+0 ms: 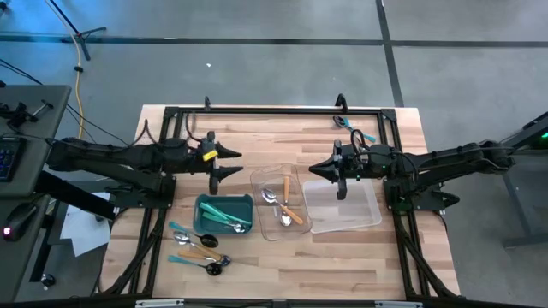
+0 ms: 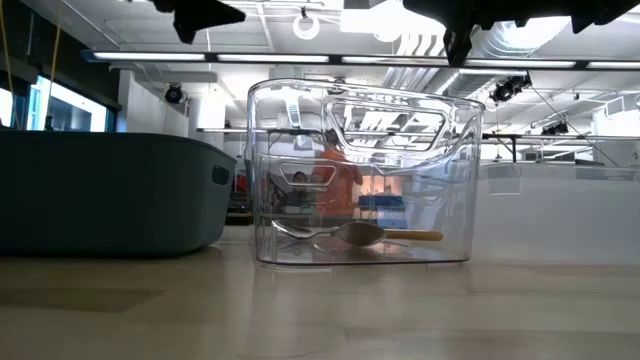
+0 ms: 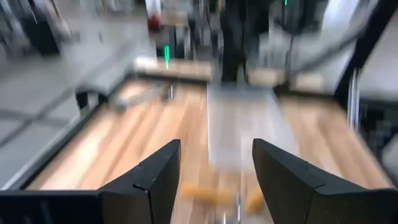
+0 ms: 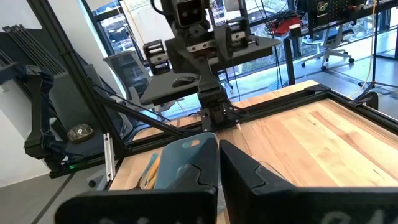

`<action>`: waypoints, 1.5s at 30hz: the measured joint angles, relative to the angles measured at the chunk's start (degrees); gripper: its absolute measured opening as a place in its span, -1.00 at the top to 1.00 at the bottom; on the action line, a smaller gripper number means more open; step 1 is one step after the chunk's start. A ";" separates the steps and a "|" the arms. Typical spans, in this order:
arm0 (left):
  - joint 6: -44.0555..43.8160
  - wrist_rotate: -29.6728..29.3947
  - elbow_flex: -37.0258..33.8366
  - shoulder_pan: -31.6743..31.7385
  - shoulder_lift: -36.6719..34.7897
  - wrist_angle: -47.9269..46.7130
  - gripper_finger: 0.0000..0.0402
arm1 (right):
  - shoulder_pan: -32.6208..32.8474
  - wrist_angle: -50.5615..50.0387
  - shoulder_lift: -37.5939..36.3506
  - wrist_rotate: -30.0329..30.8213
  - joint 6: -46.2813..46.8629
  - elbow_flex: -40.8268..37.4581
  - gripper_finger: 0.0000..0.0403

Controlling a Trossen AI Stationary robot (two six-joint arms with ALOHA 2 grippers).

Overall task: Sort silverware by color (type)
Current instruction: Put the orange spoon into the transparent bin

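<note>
Left tool (image 1: 224,164) beside teal bin (image 1: 224,215)

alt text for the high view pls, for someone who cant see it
Seen from above, two dark robot arms reach inward over a wooden table, the left gripper open, the right gripper shut. Between them a clear plastic tray holds orange-handled spoons, and beside it is an empty clear tray. A teal rectangular bin holds teal-handled utensils; more silverware lies loose nearby.

Left gripper (image 1: 233,162) hangs raised, fingers spread – right gripper (image 1: 318,170) raised, fingers closed
</note>
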 joint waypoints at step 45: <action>-44.04 7.45 0.38 -53.24 30.91 -24.92 0.07 | -0.02 -2.80 0.02 0.75 0.90 0.04 1.00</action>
